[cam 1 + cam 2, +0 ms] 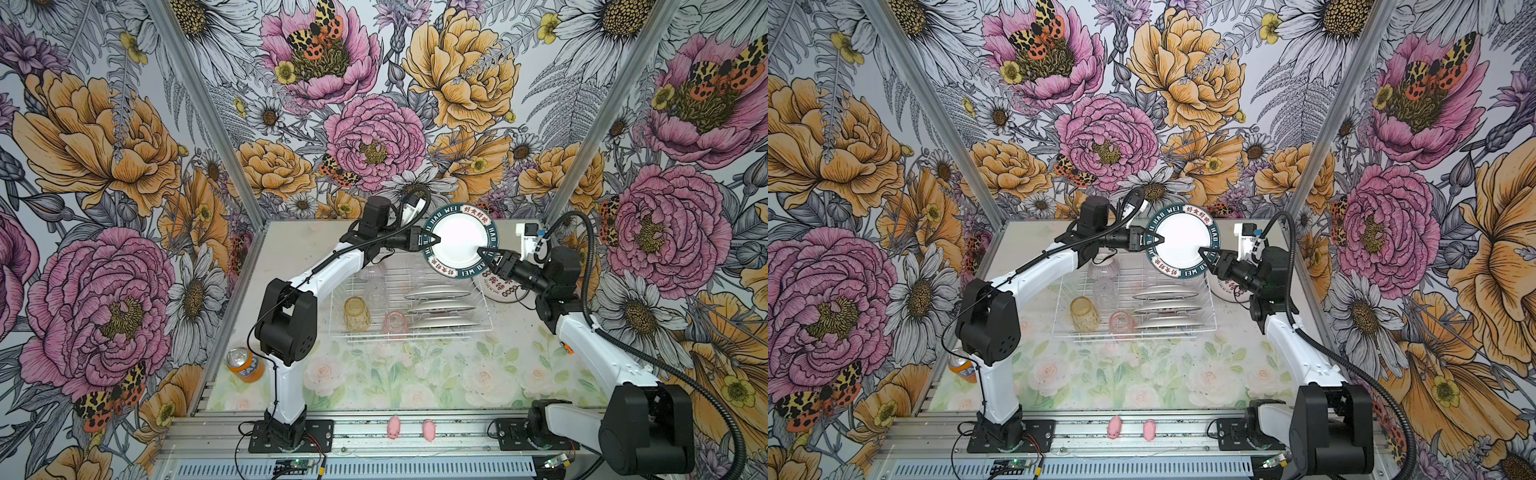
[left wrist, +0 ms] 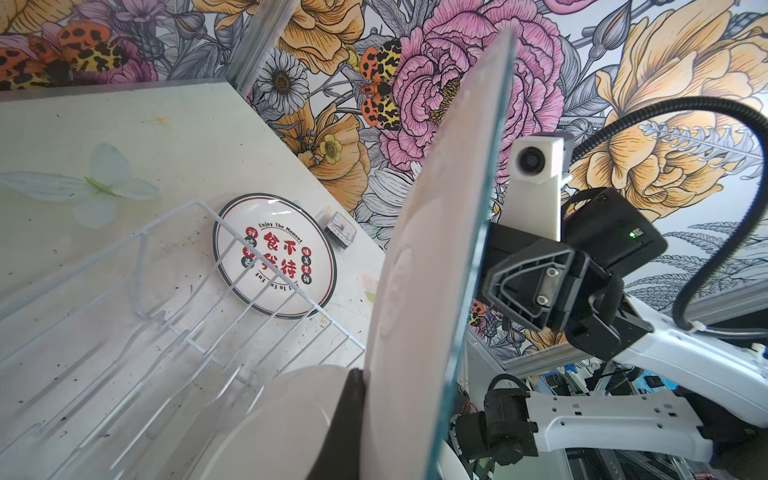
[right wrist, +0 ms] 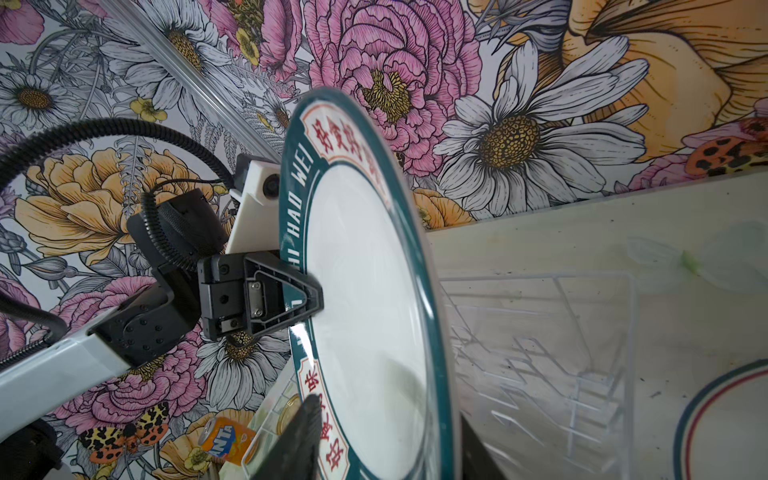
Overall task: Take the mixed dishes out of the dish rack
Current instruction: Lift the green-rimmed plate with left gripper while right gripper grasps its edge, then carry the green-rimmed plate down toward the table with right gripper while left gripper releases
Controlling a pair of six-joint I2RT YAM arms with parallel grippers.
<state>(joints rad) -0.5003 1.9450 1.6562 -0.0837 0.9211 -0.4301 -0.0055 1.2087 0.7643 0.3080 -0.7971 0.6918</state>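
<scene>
Handover, by the look of it. In both top views the plate (image 1: 457,241) hangs on edge in the air above the far end of the dish rack (image 1: 415,334). The left gripper (image 1: 432,240) is clamped tight on its left rim, and the right gripper (image 1: 484,253) straddles the lower right rim. Other plates (image 1: 438,296), an amber tumbler (image 1: 356,313) and a pink tumbler (image 1: 395,322) wait in the rack. The right arm half covers an unloaded plate (image 1: 498,286) beside the rack.

From the left wrist, the plate's pale back (image 2: 424,291) hides the right gripper's (image 2: 503,286) fingertips. The unloaded plate (image 2: 274,255) lies flat on the table (image 2: 83,137), just beside the rack's wire wall.

From the right wrist, one finger (image 3: 305,424) lies across the printed rim and the other is cut off. That pincer is closing but has not pinched yet. I reckon it must grip firmly before the left lets go, then carry the plate to the table.
</scene>
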